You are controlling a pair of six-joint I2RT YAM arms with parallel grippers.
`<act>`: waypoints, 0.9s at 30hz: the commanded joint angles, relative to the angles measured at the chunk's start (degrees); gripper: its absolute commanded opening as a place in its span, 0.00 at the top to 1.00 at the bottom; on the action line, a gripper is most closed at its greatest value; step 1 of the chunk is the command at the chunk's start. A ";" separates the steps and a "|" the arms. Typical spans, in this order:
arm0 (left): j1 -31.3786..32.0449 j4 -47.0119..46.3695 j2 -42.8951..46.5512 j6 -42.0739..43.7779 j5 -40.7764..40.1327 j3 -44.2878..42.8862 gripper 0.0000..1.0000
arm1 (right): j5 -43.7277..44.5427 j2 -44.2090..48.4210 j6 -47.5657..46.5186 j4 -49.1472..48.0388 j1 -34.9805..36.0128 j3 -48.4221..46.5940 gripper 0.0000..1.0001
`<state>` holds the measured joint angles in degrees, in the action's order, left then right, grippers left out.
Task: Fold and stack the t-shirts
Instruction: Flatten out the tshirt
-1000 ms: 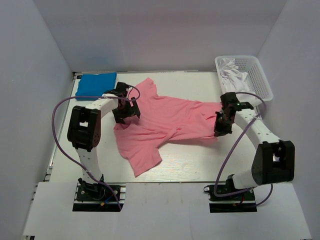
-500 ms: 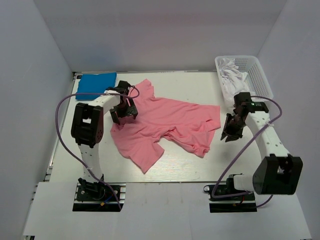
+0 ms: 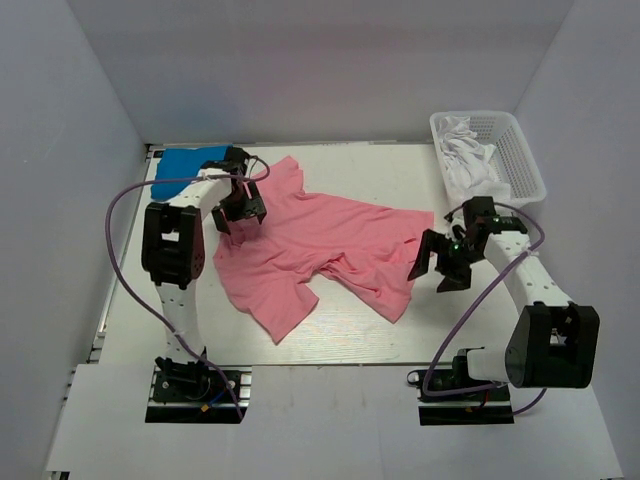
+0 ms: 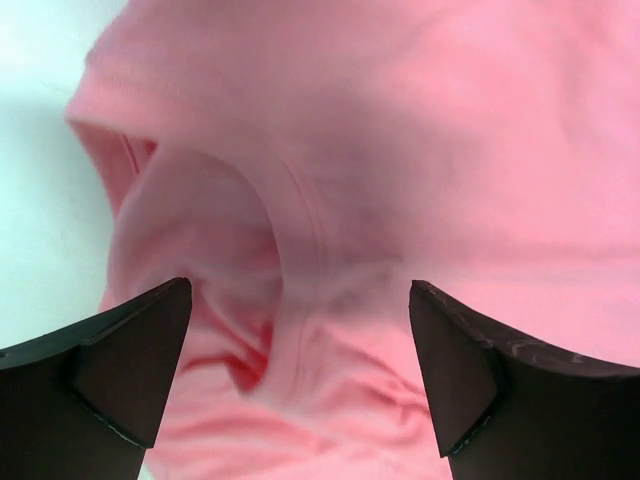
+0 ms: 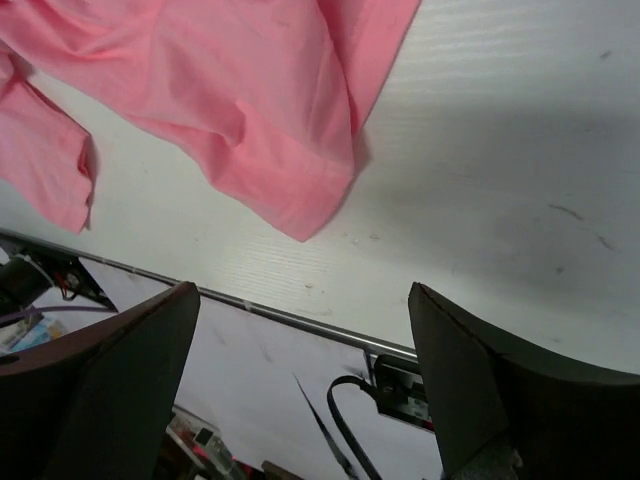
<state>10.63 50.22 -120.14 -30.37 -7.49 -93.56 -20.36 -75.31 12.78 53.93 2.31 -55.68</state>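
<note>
Salmon-pink t-shirt [image 3: 320, 240] lies rumpled and unfolded across the middle of the desk [image 3: 400, 335], its neck toward the far left and one sleeve trailing toward the near edge. Bright blue t-shirt [image 3: 185, 163] sits as a small folded rectangle in the far left corner, just beside the pink one's far end. The left arm [image 3: 175, 240] reaches toward the far left, and its jaws stand wide open right above the pink neckband [image 4: 285, 230], gripping nothing; whether they touch the cloth I cannot tell. The right arm [image 3: 525, 275] bends in from the right, its jaws also wide open and empty, hanging over bare desk just beside the shirt's right edge. A white basket [image 3: 525, 160] in the far right corner holds white cloth [image 3: 465, 150]
</note>
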 commanded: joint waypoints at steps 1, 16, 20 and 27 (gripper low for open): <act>0.88 4.18 7.54 2.25 1.94 -3.03 0.00 | -5.55 -0.01 2.25 -6.29 1.81 4.78 0.09; 7.90 8.93 34.96 0.14 26.55 34.31 0.00 | -1.52 -6.16 11.74 -15.35 9.74 13.93 0.22; 11.51 9.46 35.59 -1.79 28.67 39.58 0.00 | -1.17 -7.04 13.77 -16.23 10.53 15.16 0.32; 15.55 10.60 37.08 -2.94 29.99 43.37 0.01 | -2.23 -8.18 15.70 -18.77 11.49 17.71 0.35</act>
<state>24.80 60.51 -86.06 -32.18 20.32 -51.07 -22.24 -82.56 26.70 37.26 13.23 -39.11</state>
